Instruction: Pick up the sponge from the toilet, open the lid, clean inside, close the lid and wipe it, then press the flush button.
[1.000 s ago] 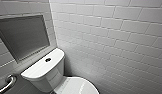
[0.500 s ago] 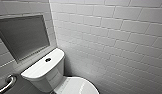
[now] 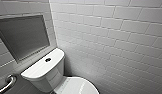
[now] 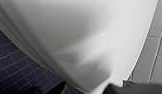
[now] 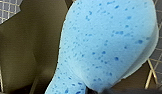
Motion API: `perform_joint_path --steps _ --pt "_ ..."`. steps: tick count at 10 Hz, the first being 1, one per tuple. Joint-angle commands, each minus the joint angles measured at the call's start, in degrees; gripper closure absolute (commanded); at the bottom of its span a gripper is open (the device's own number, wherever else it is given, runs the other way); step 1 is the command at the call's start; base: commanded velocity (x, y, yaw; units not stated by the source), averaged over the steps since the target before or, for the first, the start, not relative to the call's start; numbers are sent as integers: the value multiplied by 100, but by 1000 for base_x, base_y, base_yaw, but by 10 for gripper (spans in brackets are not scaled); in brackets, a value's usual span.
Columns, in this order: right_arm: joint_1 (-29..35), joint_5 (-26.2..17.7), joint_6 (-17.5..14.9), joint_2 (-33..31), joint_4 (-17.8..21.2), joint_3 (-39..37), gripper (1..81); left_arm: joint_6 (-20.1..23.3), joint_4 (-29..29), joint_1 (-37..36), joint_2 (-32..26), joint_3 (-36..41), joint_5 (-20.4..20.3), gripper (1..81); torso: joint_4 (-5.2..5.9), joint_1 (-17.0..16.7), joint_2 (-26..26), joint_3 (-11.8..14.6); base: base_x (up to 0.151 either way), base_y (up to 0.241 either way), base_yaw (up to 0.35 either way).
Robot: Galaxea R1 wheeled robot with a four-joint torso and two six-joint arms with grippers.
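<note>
Head view: the toilet (image 3: 44, 72) stands at 7 o'clock, in the corner of two walls of white tiles (image 3: 117, 37). Its tank top carries a dark round flush button (image 3: 48, 59) near the centre. The lid (image 3: 78, 86) lies closed over the bowl at 6 o'clock, glossy and bare on top. A recessed grey panel (image 3: 22, 37) is set in the wall at 10 o'clock, above the tank. A chrome grab bar (image 3: 7, 83) shows at 8 o'clock, beside the tank and apart from it.

Right wrist view: the sponge (image 5: 109, 42) sits close to the camera, bright blue with darker blue specks. It narrows sharply toward the right gripper (image 5: 97, 90), whose dark fingers are closed on that pinched end. Behind it are a dark olive surface and tiled floor.

Left wrist view: a curved, glossy white ceramic surface of the toilet sits very near the camera. Dark blue floor tiles (image 4: 14, 67) lie to one side of it and pale grey tiles (image 4: 149, 57) to the other. The left gripper (image 4: 117, 88) shows as dark parts at the frame edge; it is open.
</note>
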Motion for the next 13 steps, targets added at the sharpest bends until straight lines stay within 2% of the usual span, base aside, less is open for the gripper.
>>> perform_joint_path --steps 1,4,7,10,13 --pt "252 -196 21 -28 76 -7 811 -20 -19 -930 -82 368 -96 10 0 0 0 0 0 0 0" --pt "252 -196 21 16 68 -51 811 -152 -19 -1019 -249 746 -140 10 0 0 0 0 0 0 0" --pt "252 -196 21 69 76 -130 811 -389 -1 -1036 -241 649 -149 10 0 0 0 -2 0 0 0" --pt "252 -187 21 69 76 -139 811 -389 16 -1036 -302 806 -316 10 0 0 0 -2 0 0 0" --pt "252 -179 21 77 76 -130 811 -337 69 -1045 -618 1570 -649 10 0 0 0 -2 0 0 0"
